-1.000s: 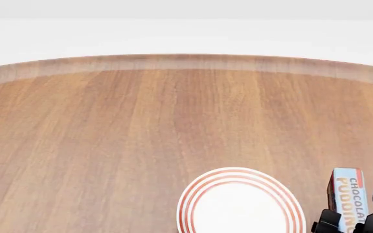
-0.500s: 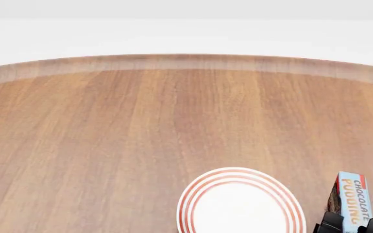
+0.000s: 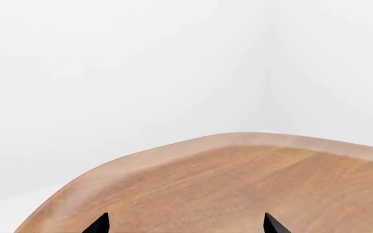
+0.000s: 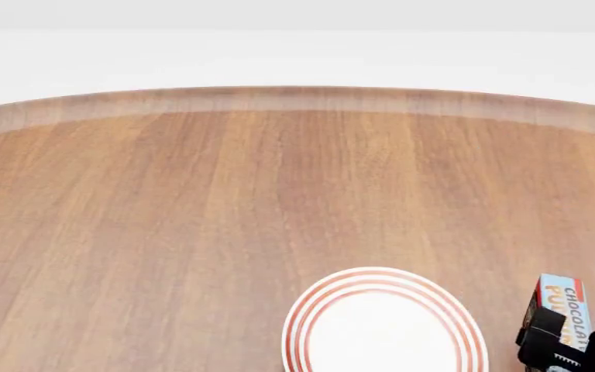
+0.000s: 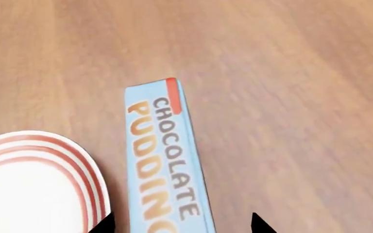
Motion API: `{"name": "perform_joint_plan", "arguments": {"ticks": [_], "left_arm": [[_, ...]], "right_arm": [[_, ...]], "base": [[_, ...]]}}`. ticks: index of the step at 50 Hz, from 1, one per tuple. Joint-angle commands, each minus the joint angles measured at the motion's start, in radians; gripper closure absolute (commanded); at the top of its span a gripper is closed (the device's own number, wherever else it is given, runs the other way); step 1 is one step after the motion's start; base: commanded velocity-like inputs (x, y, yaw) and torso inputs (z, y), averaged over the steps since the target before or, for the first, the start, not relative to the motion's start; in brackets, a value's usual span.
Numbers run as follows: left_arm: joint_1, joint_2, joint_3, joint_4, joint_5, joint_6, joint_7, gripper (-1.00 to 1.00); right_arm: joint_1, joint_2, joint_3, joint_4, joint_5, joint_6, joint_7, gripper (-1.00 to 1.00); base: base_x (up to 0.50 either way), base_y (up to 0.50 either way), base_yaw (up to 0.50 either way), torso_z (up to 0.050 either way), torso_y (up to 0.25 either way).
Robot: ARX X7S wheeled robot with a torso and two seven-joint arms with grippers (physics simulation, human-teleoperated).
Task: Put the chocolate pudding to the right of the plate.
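Pudding box at the plate's right, released

Brown wooden desk (image 4: 225,209) carries the round white plate with red rings (image 4: 384,325); just beside it at three o'clock stands the narrow chocolate pudding box with its light blue lettered top (image 5: 167,165). Right gripper (image 5: 181,224) fingers straddle the box; they no longer grip it. Left gripper (image 3: 185,224) fingers spread wide, empty. Placement looks nearly done; only retreating remains.
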Motion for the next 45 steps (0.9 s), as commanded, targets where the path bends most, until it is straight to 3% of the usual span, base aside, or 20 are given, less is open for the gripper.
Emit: {"name": "perform_joint_plan", "arguments": {"ticks": [1,3,8,18,35,45], "left_arm": [[0.001,0.0,0.0,-0.002,-0.004,0.005,0.001,-1.0],[0.001,0.0,0.0,-0.001,-0.004,0.005,0.0,-1.0],[0.0,0.0,0.001,-0.004,-0.006,0.007,0.001,-1.0],[0.002,0.0,0.0,-0.008,-0.01,0.015,0.003,-1.0],[0.001,-0.002,0.001,-0.011,-0.014,0.016,0.003,-1.0],[0.002,-0.002,0.0,-0.01,-0.019,0.017,0.004,-1.0]], "right_arm": [[0.051,0.022,-0.012,-0.002,-0.005,-0.011,-0.037,-1.0],[0.06,0.03,-0.011,-0.015,-0.004,-0.005,-0.04,-1.0],[-0.079,0.006,0.001,-0.463,0.019,0.244,-0.077,-1.0],[-0.133,-0.009,0.012,-0.918,0.058,0.494,-0.112,-1.0],[-0.061,-0.057,0.056,-1.276,0.112,0.65,-0.092,-1.0],[0.062,-0.117,0.132,-1.471,0.159,0.74,-0.049,-1.0]], "base": [[0.0,0.0,0.0,0.0,0.0],[0.0,0.0,0.0,0.0,0.0],[0.0,0.0,0.0,0.0,0.0],[0.0,0.0,0.0,0.0,0.0],[0.0,0.0,0.0,0.0,0.0],[0.0,0.0,0.0,0.0,0.0]]}}
